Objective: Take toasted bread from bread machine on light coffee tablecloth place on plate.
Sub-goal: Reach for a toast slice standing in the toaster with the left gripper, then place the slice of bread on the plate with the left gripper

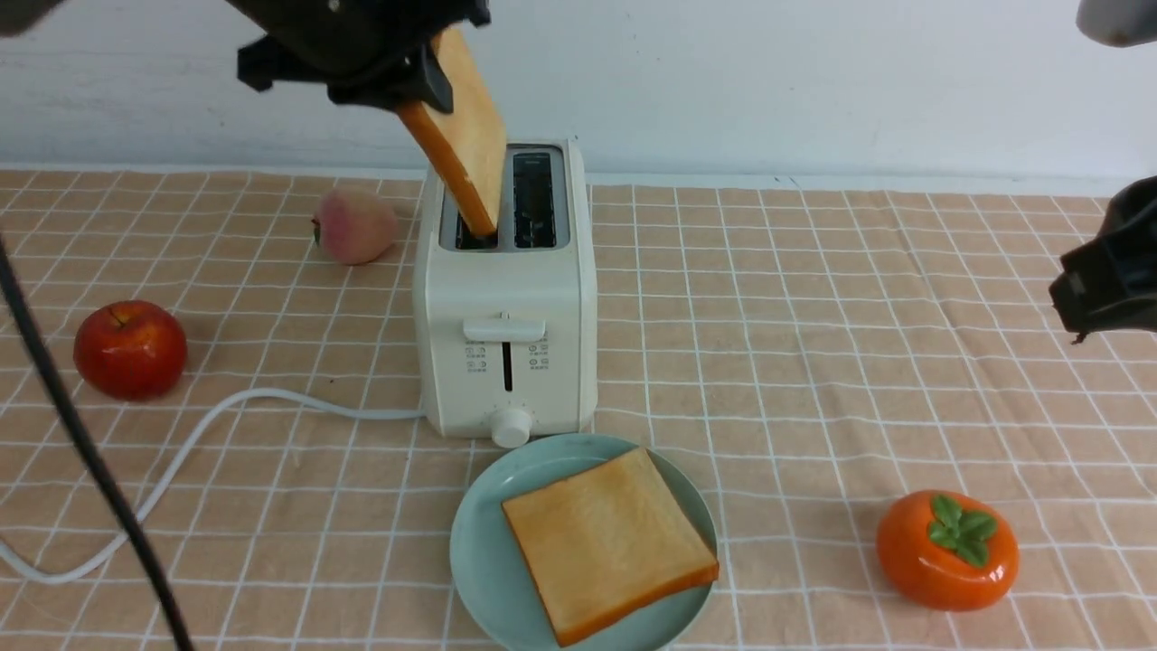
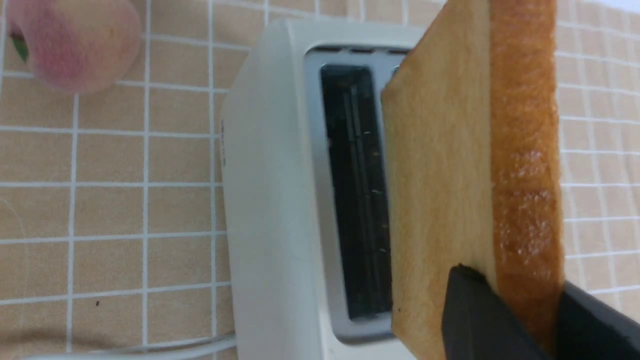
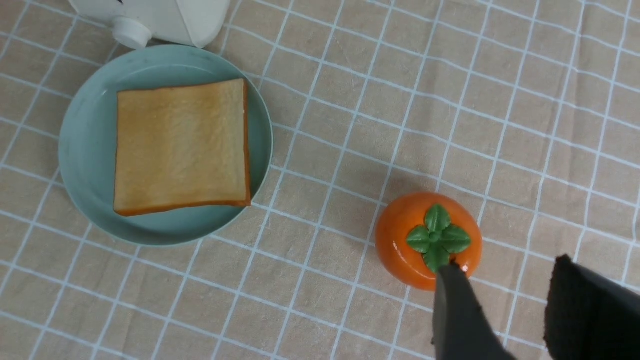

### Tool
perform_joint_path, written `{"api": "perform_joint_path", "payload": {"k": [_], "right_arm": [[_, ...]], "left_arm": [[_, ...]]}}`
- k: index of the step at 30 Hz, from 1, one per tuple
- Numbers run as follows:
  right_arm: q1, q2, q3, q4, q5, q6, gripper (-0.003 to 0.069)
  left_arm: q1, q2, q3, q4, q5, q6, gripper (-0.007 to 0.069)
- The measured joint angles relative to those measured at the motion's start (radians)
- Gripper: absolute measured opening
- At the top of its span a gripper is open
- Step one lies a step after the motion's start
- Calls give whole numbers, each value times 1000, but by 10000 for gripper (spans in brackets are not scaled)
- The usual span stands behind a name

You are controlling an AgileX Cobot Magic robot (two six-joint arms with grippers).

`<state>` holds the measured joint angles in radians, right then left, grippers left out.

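Matte black fingers [image 3: 460, 320] — one thin black cable [image 1: 81, 443]

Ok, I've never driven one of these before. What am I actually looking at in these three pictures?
It is a robot with two arms, each ending in a two-fingered gripper. The front picture looks forward from between the arms; the other two come from a camera on each wrist. On the checked tablecloth stand a white toaster and a green plate, plus an apple, a peach and a persimmon. A flat slice of toast lies on the plate. The left gripper is shut on a tilted slice, whose lower corner is in the air above the toaster. The right gripper hangs open off to the right, holding nothing.
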<state>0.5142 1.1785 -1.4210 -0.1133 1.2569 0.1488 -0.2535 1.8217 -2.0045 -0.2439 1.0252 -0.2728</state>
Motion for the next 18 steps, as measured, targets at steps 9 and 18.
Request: {"api": "perform_joint_path", "payload": {"k": [9, 18], "right_arm": [[0, 0, 0, 4, 2, 0, 252], [0, 0, 0, 8, -36, 0, 239]], "left_arm": [[0, -340, 77, -307, 229, 182, 92], [-1, -437, 573, -723, 124, 453, 92]]}}
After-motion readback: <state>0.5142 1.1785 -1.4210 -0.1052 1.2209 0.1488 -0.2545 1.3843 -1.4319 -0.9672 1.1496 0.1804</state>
